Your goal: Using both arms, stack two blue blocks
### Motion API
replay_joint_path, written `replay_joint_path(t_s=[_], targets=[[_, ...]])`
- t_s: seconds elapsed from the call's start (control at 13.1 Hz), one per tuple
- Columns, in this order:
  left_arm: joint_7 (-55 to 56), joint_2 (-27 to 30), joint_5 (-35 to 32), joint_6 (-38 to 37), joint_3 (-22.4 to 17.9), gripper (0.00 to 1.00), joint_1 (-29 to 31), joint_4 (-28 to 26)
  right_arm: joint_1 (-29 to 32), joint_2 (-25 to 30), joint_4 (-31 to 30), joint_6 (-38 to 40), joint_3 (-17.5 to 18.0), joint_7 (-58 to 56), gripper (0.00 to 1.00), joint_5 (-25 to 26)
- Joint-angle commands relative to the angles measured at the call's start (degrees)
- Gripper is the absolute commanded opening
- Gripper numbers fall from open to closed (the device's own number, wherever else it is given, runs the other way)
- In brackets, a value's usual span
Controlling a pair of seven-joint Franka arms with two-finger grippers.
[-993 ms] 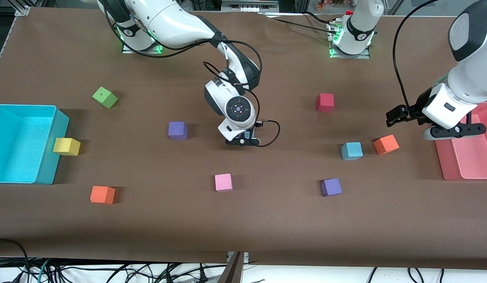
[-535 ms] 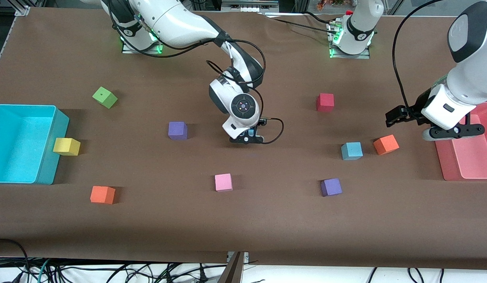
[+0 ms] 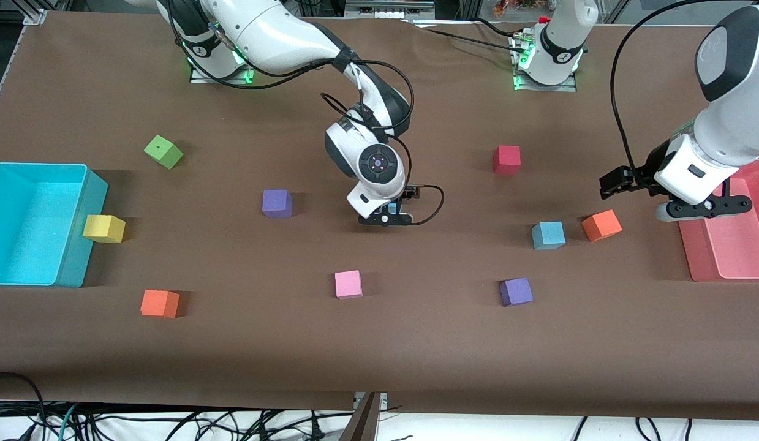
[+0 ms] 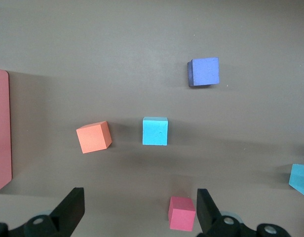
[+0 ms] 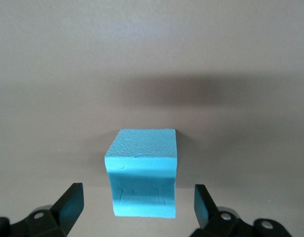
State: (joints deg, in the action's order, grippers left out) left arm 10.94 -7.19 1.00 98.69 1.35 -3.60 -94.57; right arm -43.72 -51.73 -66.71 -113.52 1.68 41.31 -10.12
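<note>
One blue block point(image 5: 142, 173) sits on the brown table at its middle, between the fingers of my right gripper point(image 5: 138, 193). The fingers stand apart on either side and do not touch it. In the front view the right gripper point(image 3: 385, 217) hides most of this block point(image 3: 392, 215). The second blue block point(image 3: 548, 235) sits toward the left arm's end, beside an orange cube point(image 3: 601, 225). It also shows in the left wrist view point(image 4: 155, 131). My left gripper point(image 3: 611, 184) hangs open and empty in the air over the table near the orange cube point(image 4: 94, 137), and it shows in its own wrist view point(image 4: 139, 200).
A cyan bin point(image 3: 88, 184) and a yellow cube point(image 3: 103, 228) are at the right arm's end; a pink tray point(image 3: 728, 245) is at the left arm's end. Purple cubes point(image 3: 277, 203) point(image 3: 516, 291), red point(image 3: 506, 159), pink point(image 3: 348, 284), orange point(image 3: 160, 303) and green point(image 3: 163, 151) cubes lie scattered.
My right gripper has shifted slightly toward the left arm's end, staying low at the middle blue block. The left arm has barely moved.
</note>
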Motion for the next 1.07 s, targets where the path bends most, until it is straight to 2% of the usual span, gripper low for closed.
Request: replay_joint_path(t_s=[0.0,0.31,0.46,0.61,0.69,0.76,0.99], targets=[[-0.04,-0.98,-0.73,1.75,0.23,1.0,0.0,-0.26,1.44,1.72,0.44,1.72,-0.19,-5.61,0.99,0.54],[0.05,-2.3,-0.99,2.03,0.67,1.0,-0.27,-1.23,3.03,5.06,-1.13,8.58,-0.89,-15.18,0.99,1.06],[0.05,-3.62,-1.09,2.47,0.67,1.0,-0.27,-1.23,3.73,7.6,-4.12,8.06,-2.21,-26.65,0.99,0.28],[0.05,-5.29,-1.09,2.56,0.67,1.0,-0.27,-1.23,5.92,9.27,-6.23,7.01,-2.04,-34.52,0.99,-0.25],[0.05,-6.25,-1.09,2.73,0.58,1.0,-0.27,-1.23,6.54,10.5,-8.68,3.78,-1.77,-37.77,0.99,-1.65],[0.14,-6.96,-1.17,2.82,0.58,1.0,-0.53,-1.23,7.42,13.21,-13.83,-1.21,-1.68,-42.32,0.99,-3.14],[0.05,-10.38,-1.26,4.84,0.5,1.0,-0.62,-1.32,7.78,20.34,-32.03,-20.72,-1.16,-53.32,0.99,-12.53]])
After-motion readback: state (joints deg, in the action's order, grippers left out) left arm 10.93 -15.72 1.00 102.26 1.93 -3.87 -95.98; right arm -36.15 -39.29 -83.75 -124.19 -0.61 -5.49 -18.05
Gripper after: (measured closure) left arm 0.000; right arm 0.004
